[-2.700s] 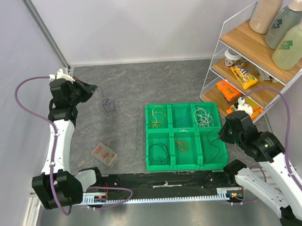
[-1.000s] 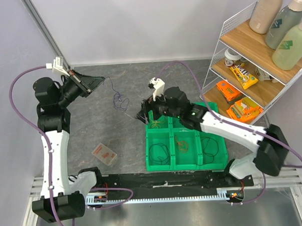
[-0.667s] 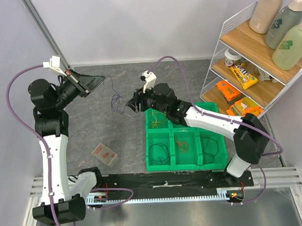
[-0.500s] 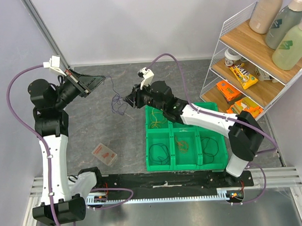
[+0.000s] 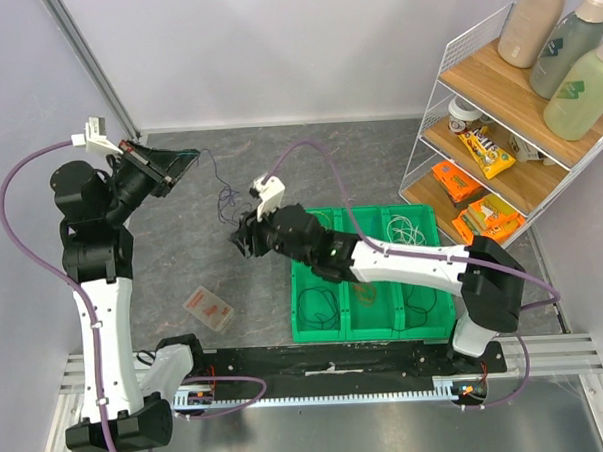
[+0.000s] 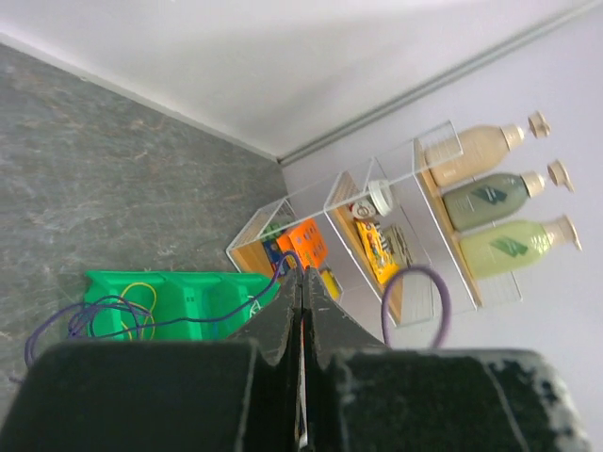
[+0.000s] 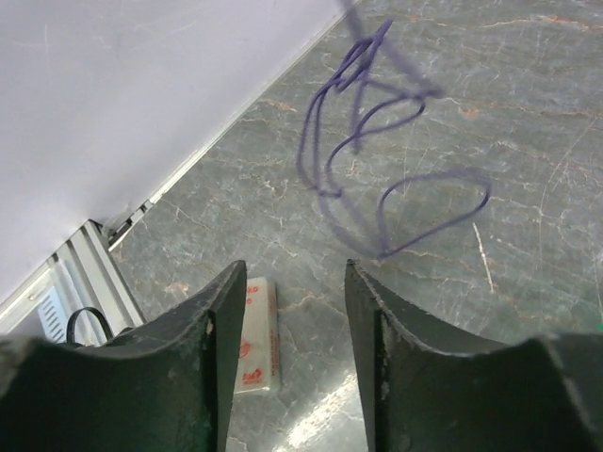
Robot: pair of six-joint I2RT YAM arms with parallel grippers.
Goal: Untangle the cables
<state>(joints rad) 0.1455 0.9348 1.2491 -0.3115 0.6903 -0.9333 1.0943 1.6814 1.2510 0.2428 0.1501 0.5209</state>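
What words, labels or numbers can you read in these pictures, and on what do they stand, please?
None can be read.
Bottle labels: a dark emblem only, no legible letters.
Snack packets: print too small.
Small box: red print, blurred.

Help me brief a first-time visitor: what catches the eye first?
A tangled purple cable dangles left of centre from the shut left end effector, with the right end effector open just short of it. To the right sits a bright green tray with coiled cables in its compartments.
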